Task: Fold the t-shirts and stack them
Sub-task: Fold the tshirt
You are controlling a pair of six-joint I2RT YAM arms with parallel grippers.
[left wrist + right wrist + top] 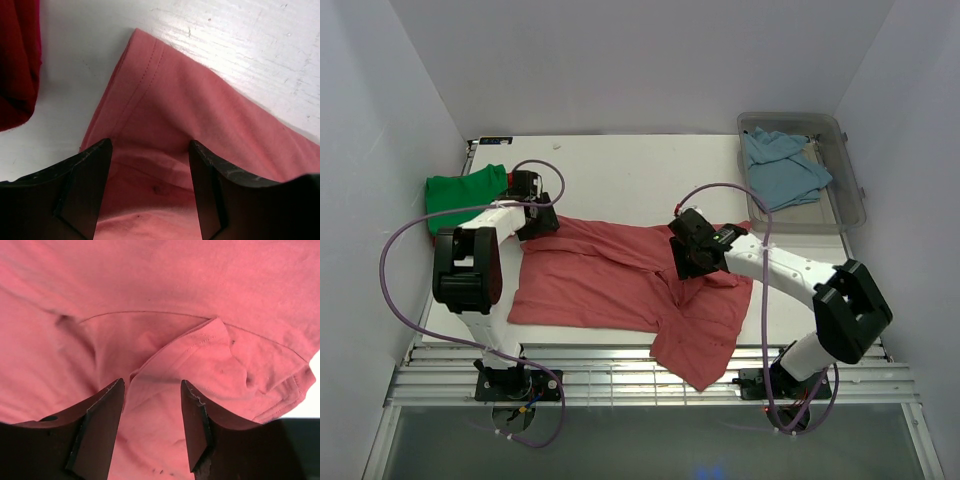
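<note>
Top view high, looking down on whole table (pixel 650 165), wrist views close, downward, all sharing salmon-pink t-shirt (pixel 610 275)

Behind the pink shirt (pixel 610 275) the table (pixel 620 165) lies bare in the middle, and there I could pass freely. My left gripper (pixel 150 145), jaws apart over a corner of the pink shirt's bottom hem, has a strip of bare table beside that corner, then the red shirt (pixel 17 60) and the green shirt (pixel 460 190) close by. On my right the plastic bin (pixel 853 185) holding the blue shirt (pixel 780 170) blocks the far corner, and walls (pixel 380 120) close both sides.
</note>
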